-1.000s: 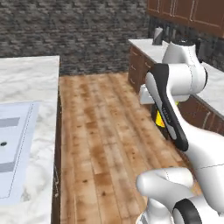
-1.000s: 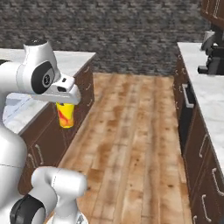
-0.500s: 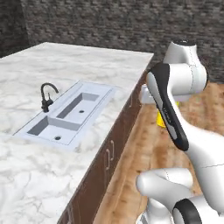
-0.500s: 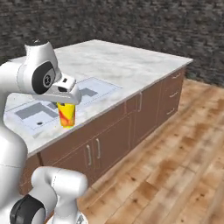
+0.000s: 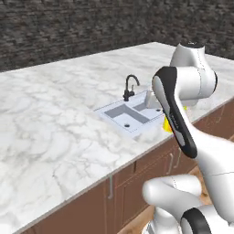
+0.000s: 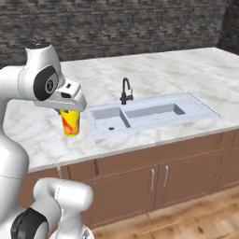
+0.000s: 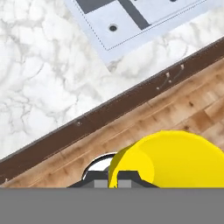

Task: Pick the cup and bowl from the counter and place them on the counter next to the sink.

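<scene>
My gripper (image 6: 69, 112) is shut on the cup (image 6: 70, 123), a small yellow vessel with an orange-red mark, and holds it upright by the rim. In the left base view a sliver of the cup (image 5: 167, 124) peeks out behind my forearm. The hand view looks down into the cup (image 7: 175, 157), which hangs over the wooden floor just in front of the counter (image 7: 52, 87) edge. The white marble counter (image 6: 140, 70) holds the sink (image 6: 149, 112); the cup hangs left of it, short of the top. The bowl is out of view.
A black faucet (image 6: 125, 91) stands behind the sink's double basin (image 5: 132, 114). Brown cabinet doors with metal handles (image 6: 158, 177) run under the counter. Broad bare marble (image 5: 55, 119) lies left of the sink. A dark stone wall (image 6: 116, 28) closes the back.
The whole picture has swung: the base turned from the wooden aisle to face the sink counter and came closer. The cup stays in my shut gripper throughout.
</scene>
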